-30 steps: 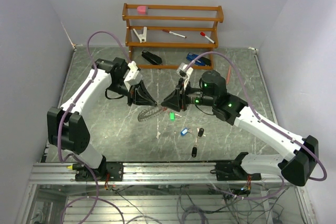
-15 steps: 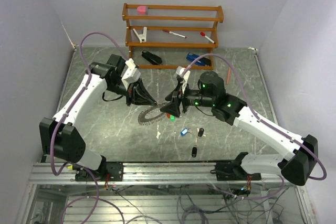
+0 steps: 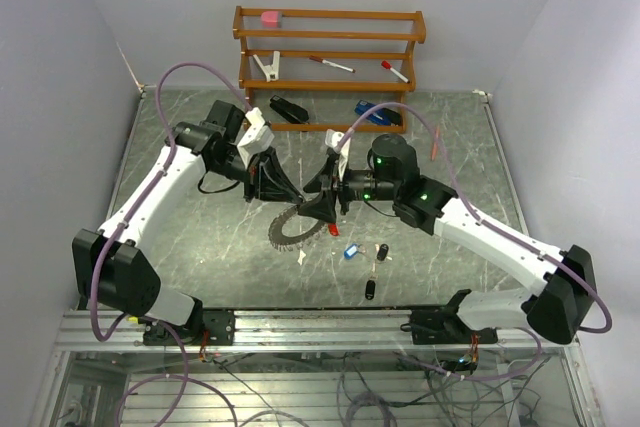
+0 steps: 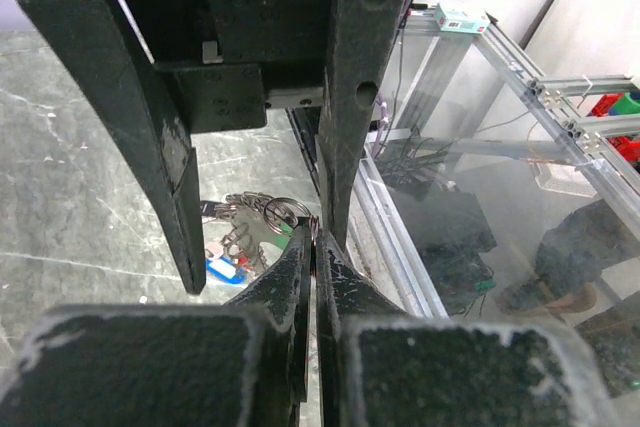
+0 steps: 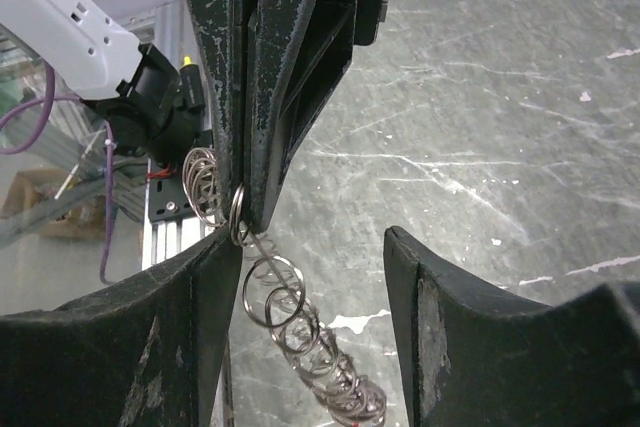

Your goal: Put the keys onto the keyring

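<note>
**KEYRING (image 3: pixel 293 224) HELD OFF TABLE; 3 LOOSE KEYS IN VIEW**

**Grippers**
- left gripper (image 4: pixel 312 237): jaws fully closed, pinching the keyring's top edge. The ring hangs below the tips, clear of the table (image 3: pixel 200 247). Prob. reason: keeps the ring steady and its coils reachable from the side.
- right gripper (image 5: pixel 310 247): jaws part open w/ the keyring's wire loops btwn them. It sits just beside the left tips, facing them across the ring. Judged pos. for working a coil or going to fetch a key.

**Task items**
- keyring: silvery, w/ a run of small wire loops trailing down in the right wrist view. The red tag (image 3: pixel 332 231) dangles at its low end. Can't tell if any key is threaded on.
- blue key (image 3: pixel 350 251): flat on the table, near side of the ring.
- black key (image 3: pixel 382 252): just beside the blue one.
- second black key (image 3: pixel 370 290): nearer the arm bases, apart from the other two.
- green key: not made out, maybe behind the right gripper.

**Holders & contents**
- rack (image 3: pixel 330 15), wood, at the far table edge.
  - top: pink item (image 3: pixel 270 18).
  - middle: white clip (image 3: pixel 268 65) and 2 red-capped markers (image 3: pixel 330 64).
  - at its foot, on the table: black stapler (image 3: pixel 288 109) and blue object (image 3: pixel 378 112).
  - no keys in it.
</note>
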